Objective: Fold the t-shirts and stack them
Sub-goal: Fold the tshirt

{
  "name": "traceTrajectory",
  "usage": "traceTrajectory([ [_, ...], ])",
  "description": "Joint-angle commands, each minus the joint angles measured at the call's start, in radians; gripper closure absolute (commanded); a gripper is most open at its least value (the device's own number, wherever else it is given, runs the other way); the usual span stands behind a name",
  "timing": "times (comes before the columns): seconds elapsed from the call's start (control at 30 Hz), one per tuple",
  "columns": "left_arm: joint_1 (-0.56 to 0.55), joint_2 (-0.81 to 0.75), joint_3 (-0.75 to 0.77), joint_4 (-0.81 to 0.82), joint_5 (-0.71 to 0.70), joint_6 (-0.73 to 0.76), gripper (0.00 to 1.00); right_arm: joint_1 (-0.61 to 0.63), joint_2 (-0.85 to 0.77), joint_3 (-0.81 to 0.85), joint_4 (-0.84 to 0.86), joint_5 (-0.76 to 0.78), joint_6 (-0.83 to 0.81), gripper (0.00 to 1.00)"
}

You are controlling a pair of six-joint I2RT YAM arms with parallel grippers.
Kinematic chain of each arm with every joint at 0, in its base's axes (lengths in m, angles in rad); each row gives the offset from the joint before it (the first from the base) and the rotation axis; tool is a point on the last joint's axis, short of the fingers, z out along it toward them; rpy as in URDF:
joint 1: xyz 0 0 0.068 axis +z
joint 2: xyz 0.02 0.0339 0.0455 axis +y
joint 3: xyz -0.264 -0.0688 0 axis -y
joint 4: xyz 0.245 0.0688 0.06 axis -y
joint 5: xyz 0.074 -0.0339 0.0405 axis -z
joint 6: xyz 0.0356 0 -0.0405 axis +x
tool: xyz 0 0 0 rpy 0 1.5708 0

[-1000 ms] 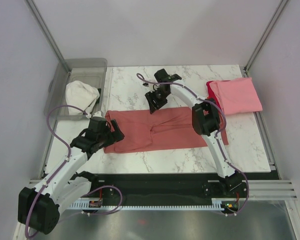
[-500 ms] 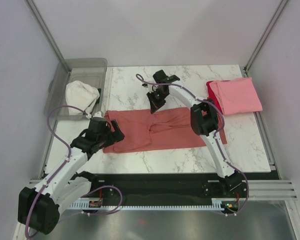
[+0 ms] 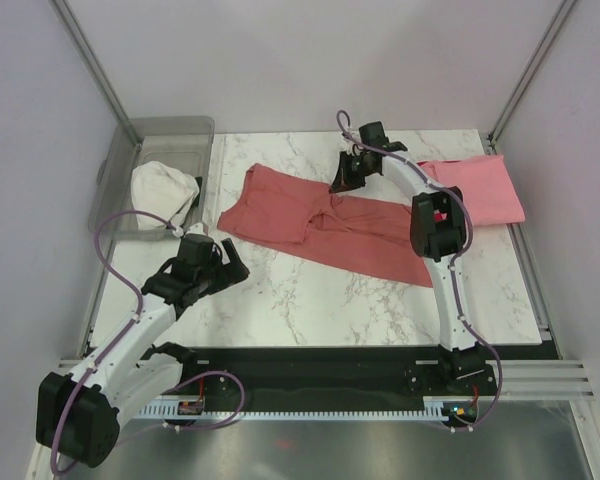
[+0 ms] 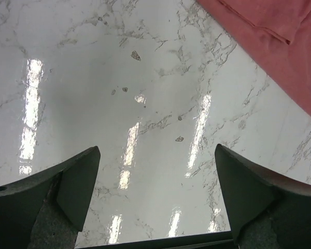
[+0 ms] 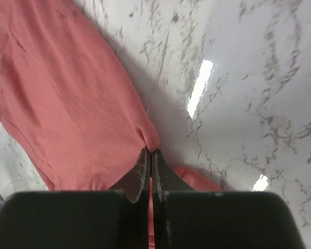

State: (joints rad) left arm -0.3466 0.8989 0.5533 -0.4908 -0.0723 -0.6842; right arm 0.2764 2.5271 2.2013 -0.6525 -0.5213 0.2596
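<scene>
The dusty salmon-red t-shirt (image 3: pixel 310 215) lies skewed across the middle of the marble table (image 3: pixel 310 295), partly folded. My right gripper (image 3: pixel 342 185) is shut on a pinch of its far edge; in the right wrist view the fingertips (image 5: pixel 150 152) clamp a fold of that shirt (image 5: pixel 67 93), which still lies on the marble around them. The light pink t-shirt (image 3: pixel 480 190) lies folded at the back right. My left gripper (image 3: pixel 230 265) stands wide open over bare marble, just left of and below the shirt's left end. The left wrist view has its jaws (image 4: pixel 156 150) empty, with the salmon shirt (image 4: pixel 280 31) at the upper right.
A clear plastic bin (image 3: pixel 170 135) at the back left holds a bundled white cloth (image 3: pixel 163 190). Metal frame posts rise at both back corners. A black rail runs along the table's near edge.
My right gripper shut on the salmon shirt's far edge and pulled it back and to the right. The shirt slid away from my left gripper, which stayed open and in place.
</scene>
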Motion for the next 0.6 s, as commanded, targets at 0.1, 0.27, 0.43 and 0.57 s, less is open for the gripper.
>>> traceTrajectory([
  [0.1,-0.003,0.017,-0.006,0.046,-0.007,-0.012,0.0,-0.057,-0.062,-0.034,0.166,0.127,0.228,1.0],
  [0.27,-0.003,0.024,-0.007,0.049,-0.012,-0.012,0.0,-0.105,-0.028,0.007,0.274,0.308,0.409,1.0],
  [0.43,-0.003,0.031,-0.006,0.047,-0.026,-0.006,0.0,-0.111,0.013,0.132,0.274,0.316,0.362,0.47],
  [0.57,-0.003,0.035,-0.022,0.072,-0.029,-0.005,0.0,-0.109,-0.098,0.01,0.237,0.326,0.203,0.21],
])
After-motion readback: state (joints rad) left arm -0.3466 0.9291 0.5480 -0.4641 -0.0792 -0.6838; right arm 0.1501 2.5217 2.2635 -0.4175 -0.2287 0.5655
